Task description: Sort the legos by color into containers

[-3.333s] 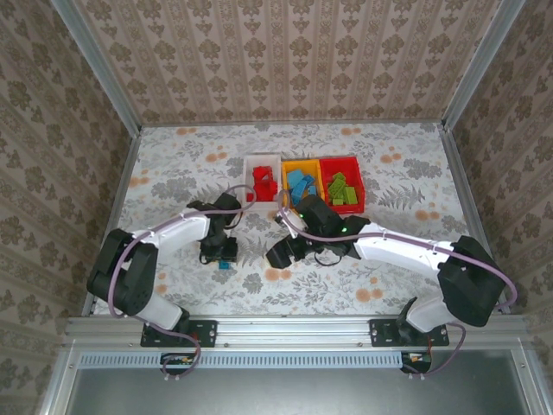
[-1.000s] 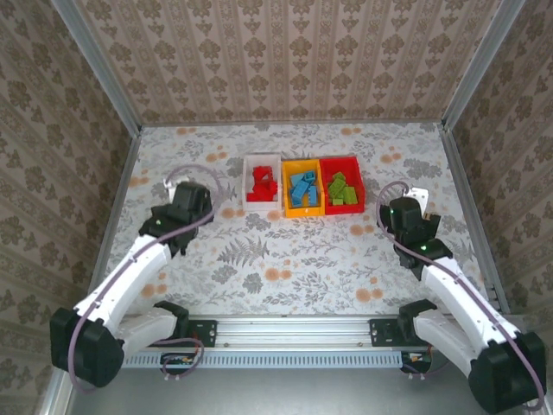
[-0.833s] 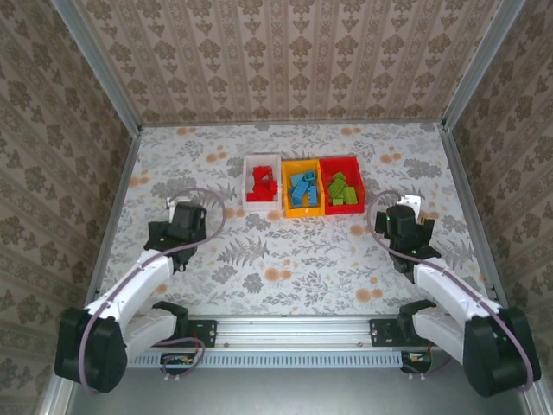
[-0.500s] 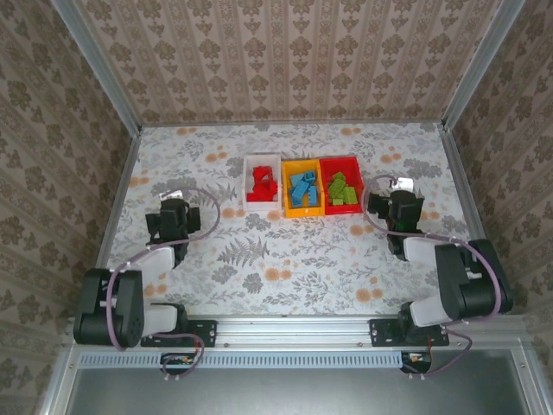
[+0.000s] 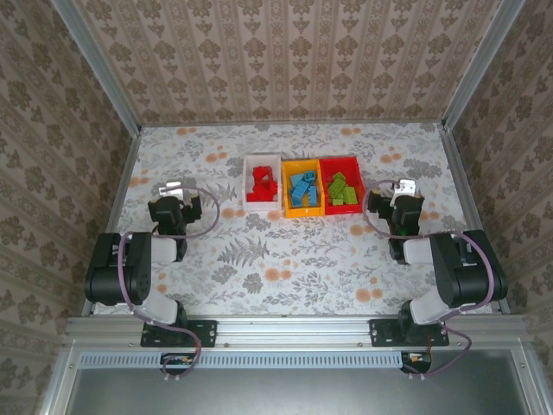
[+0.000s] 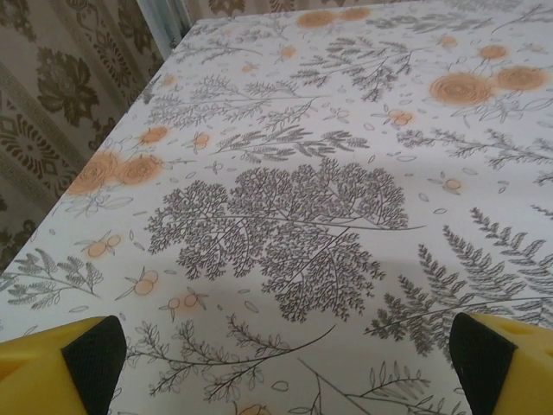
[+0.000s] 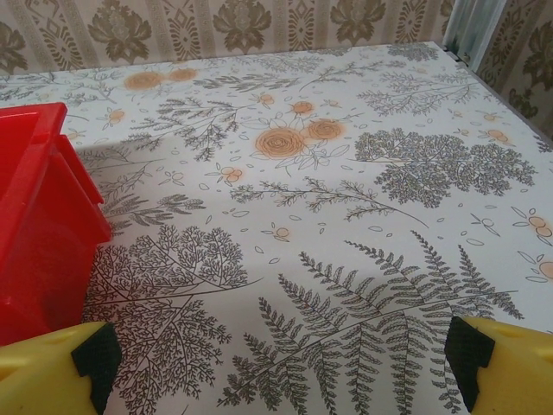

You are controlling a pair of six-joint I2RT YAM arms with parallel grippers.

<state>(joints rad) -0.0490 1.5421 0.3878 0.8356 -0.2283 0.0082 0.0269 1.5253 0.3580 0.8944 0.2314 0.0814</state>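
Bricks (image 5: 301,188) sit color-sorted in white bin (image 5: 262,159), yellow bin (image 5: 302,162), red bin (image 5: 340,161); left end effector (image 6: 285,350), right end effector (image 7: 281,350) spread wide.

— How do the bins stand?
— Three in a row, sides touching: white bin (image 5: 263,158) on the left, yellow bin (image 5: 302,162) in the middle, red bin (image 5: 341,160) on the right, all upright and open.
— And the bricks?
— Red bricks (image 5: 263,184) lie in the white one, blue bricks (image 5: 301,188) in the yellow, green bricks (image 5: 342,190) in the red, each heap jumbled.
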